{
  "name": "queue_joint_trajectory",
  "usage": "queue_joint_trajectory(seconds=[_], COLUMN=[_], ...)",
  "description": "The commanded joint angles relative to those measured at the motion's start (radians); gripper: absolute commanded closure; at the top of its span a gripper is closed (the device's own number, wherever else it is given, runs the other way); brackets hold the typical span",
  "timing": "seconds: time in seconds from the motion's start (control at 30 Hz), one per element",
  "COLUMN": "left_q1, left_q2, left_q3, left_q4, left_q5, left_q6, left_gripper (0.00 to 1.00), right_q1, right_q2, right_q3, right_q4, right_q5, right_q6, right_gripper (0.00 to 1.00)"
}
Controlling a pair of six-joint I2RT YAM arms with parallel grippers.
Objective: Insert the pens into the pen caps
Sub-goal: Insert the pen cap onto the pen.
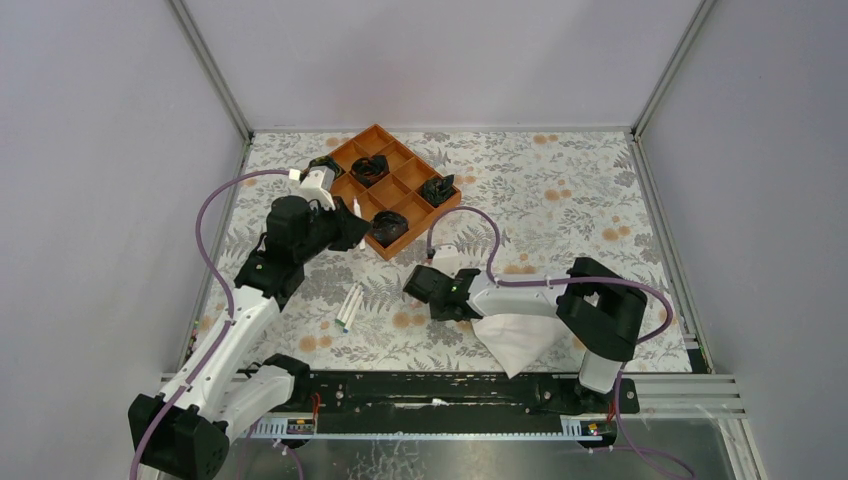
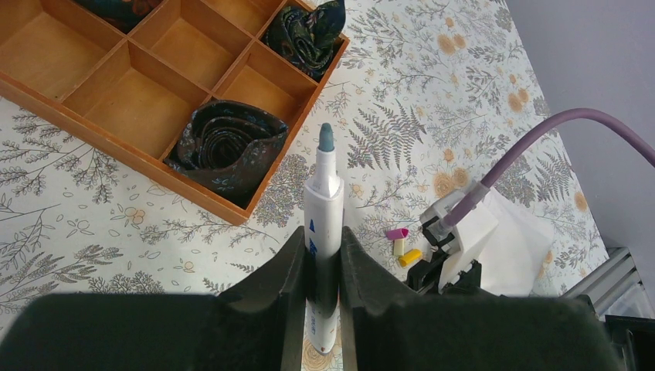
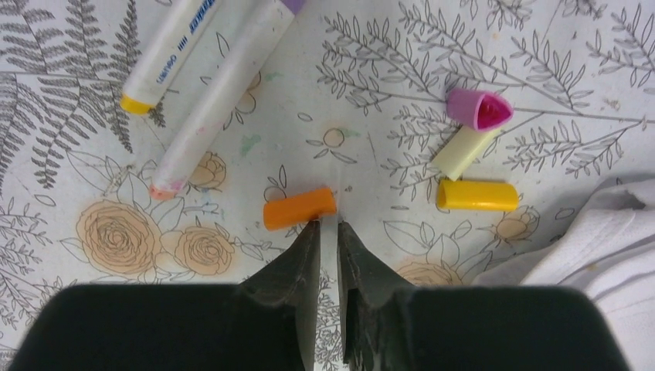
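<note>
Gripping one pen [image 2: 323, 209] by its white barrel, the left gripper [image 2: 320, 251] is clamped on both sides. The teal tip is bare and points toward the near wall of the orange tray [image 2: 232, 210]. In the top view this pen sits just off the tray's front-left edge. It is held well above the table [image 1: 560, 200]. A broad stretch of patterned surface lies right of the tray, approx. to the side rail.

The right gripper [image 3: 326, 232] is low over the table w/ fingers drawn almost together. We see only a thin slit between them and nothing held. The orange cap [image 3: 300, 209] lies just beside the left fingertip; contact cannot be confirmed.

Right of it, the purple cap [image 3: 479, 108], pale yellow cap [image 3: 462, 152] and yellow cap [image 3: 477, 195] lie close together. The first two are touching. The white cloth [image 3: 587, 239] has its edge near the yellow cap.

Loose pens [image 3: 224, 100] lie side by side, up-left of the orange cap, w/ bare table between.
</note>
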Motion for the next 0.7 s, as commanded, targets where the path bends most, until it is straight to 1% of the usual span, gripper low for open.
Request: queue_joint_trajectory(seconds=[0.0,0.2,0.33,0.53,0.67], left_q1=[0.008,0.01,0.01,0.009,0.01], left_q2=[0.003,-0.002,-0.004,-0.013,-0.017], left_q3=[-0.008,-0.011,-0.011,-0.014,-0.014], left_q4=[0.009,0.01,0.01,0.012,0.013], left_q5=[-0.005,-0.004,-0.005,-0.002,-0.003], left_q6=[0.015,0.016,0.014,0.011,0.011], left_gripper=[1.0,1.0,1.0,1.0,1.0], right_q1=[-0.026,-0.046,-0.048,-0.048,-0.048], right_q2=[0.038,0.055,0.032,-0.03,-0.025], right_q3=[0.023,0.053,0.077,0.111,0.139], right_q4=[0.029,0.054,0.033,0.022,0.018], right_q5=[0.049,0.038,0.051,0.052,0.027], right_q6=[-0.035,-0.072,-0.081,-0.089,-0.094], right_gripper=[0.81,0.82,0.82,0.77,0.74])
